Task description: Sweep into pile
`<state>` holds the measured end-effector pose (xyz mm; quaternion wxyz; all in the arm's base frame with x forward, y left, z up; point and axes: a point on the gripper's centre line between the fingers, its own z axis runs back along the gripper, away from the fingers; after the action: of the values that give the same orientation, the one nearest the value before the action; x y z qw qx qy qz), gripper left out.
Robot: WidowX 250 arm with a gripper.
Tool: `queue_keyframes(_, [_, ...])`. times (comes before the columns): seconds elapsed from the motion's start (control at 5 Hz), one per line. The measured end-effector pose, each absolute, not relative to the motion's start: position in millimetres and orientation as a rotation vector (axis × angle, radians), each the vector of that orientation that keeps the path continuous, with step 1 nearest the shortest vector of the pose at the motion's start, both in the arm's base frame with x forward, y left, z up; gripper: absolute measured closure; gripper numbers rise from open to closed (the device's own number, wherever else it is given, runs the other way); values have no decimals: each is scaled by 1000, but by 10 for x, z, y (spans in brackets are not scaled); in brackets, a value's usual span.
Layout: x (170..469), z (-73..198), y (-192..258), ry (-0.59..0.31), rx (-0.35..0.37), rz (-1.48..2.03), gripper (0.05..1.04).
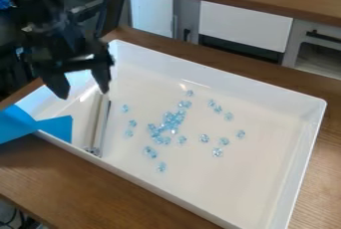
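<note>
Beads (170,122) lie scattered around a loose cluster mid-floor in the white tray (216,72). Beside them rests a pale strip (100,126), probably the sweeper. Above its far end hangs the gripper (80,81), wide and empty; grasping seems the step in hand, lowering next.

Soft light — small glare streaks inside tray (253,188)

You count: one desk (60,173), one white tray (200,71), one slim bar (101,126), over twenty light-blue beads (204,138) (overlapping, exact tally unclear); blue tape (59,127), pieces uncertain.
</note>
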<state>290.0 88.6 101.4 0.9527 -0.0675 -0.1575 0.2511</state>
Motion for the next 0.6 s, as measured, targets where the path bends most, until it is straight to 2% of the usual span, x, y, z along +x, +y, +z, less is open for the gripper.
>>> queue_keyframes(0.6, [3008, 664, 807, -318, -116, 539, 84])
